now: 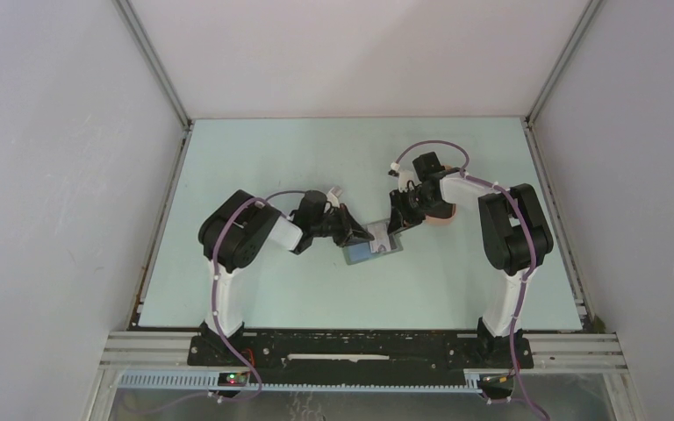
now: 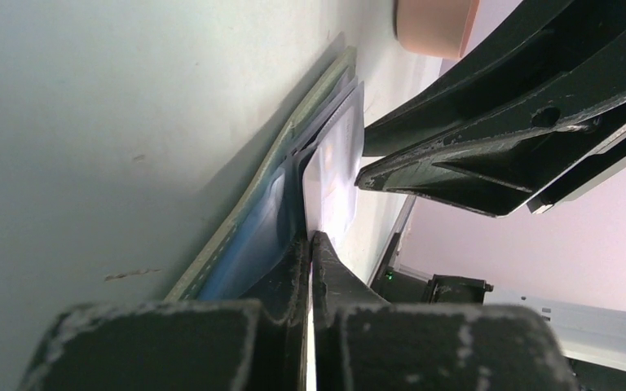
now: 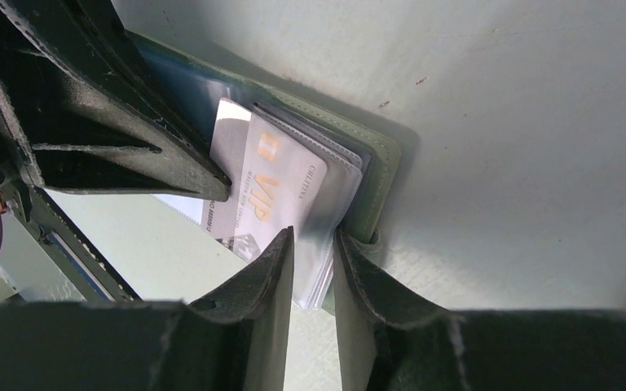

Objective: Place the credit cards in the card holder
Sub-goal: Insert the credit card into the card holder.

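Card holder (image 1: 373, 250) in left end effector (image 2: 310, 244)

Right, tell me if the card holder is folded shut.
No, the card holder lies open, with its clear sleeves and a silver VIP card exposed.

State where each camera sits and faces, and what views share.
Top external: above, behind the bases, facing down at the table; both arms, left claw and right claw meeting at the card holder.
Left wrist: low over the table, facing along its shut fingers toward the salmon tray.
Right wrist: facing down past its own fingers at the silver card.
Shared: both wrist views show the card holder and the other claw.
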Robot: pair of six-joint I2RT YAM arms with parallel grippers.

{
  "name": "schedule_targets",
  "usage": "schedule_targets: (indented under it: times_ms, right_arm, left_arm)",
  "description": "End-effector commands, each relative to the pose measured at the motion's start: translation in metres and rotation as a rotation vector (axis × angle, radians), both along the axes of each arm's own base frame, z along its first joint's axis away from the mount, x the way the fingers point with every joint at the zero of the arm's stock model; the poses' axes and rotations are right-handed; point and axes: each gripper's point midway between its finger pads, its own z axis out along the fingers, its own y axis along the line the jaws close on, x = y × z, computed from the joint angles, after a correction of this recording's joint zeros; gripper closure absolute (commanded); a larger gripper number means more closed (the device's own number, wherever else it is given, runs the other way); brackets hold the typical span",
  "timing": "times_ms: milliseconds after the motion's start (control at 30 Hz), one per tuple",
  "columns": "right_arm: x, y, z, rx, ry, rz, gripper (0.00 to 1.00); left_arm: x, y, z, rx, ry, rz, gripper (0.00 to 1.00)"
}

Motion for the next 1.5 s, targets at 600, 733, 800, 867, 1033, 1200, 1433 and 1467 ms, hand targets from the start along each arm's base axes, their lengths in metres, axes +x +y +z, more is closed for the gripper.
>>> schedule_targets:
  times_ms: [600, 733, 800, 867, 1033, 1200, 1433, 1467]
  right_arm:
    - [0.006, 0.005, 0.026, 0.096, -0.033, 0.039, 0.61]
    - [0.007, 0.004, 0.026, 0.087, -0.042, 0.038, 0.57]
    - [0.007, 0.003, 0.027, 0.084, -0.048, 0.038, 0.55]
    - [0.008, 0.003, 0.027, 0.082, -0.052, 0.039, 0.56]
    - [0.007, 0.004, 0.028, 0.090, -0.053, 0.047, 0.57]
    - [0.006, 0.005, 0.028, 0.091, -0.052, 0.049, 0.57]
    - [0.006, 0.005, 0.026, 0.089, -0.050, 0.052, 0.58]
    - [0.006, 0.005, 0.026, 0.089, -0.049, 0.051, 0.58]
  left_arm:
    - [-0.001, 0.022, -0.008, 0.199, -0.094, 0.008, 0.62]
    - [-0.001, 0.024, -0.008, 0.228, -0.100, -0.009, 0.62]
    - [-0.001, 0.026, -0.009, 0.245, -0.106, -0.016, 0.61]
    - [0.000, 0.029, -0.009, 0.277, -0.116, -0.022, 0.59]
    - [0.003, 0.039, -0.004, 0.344, -0.157, -0.015, 0.59]
    - [0.008, 0.047, 0.004, 0.376, -0.219, 0.019, 0.59]
    - [0.010, 0.050, 0.009, 0.378, -0.246, 0.033, 0.71]
    - [0.010, 0.049, 0.011, 0.375, -0.252, 0.034, 0.74]
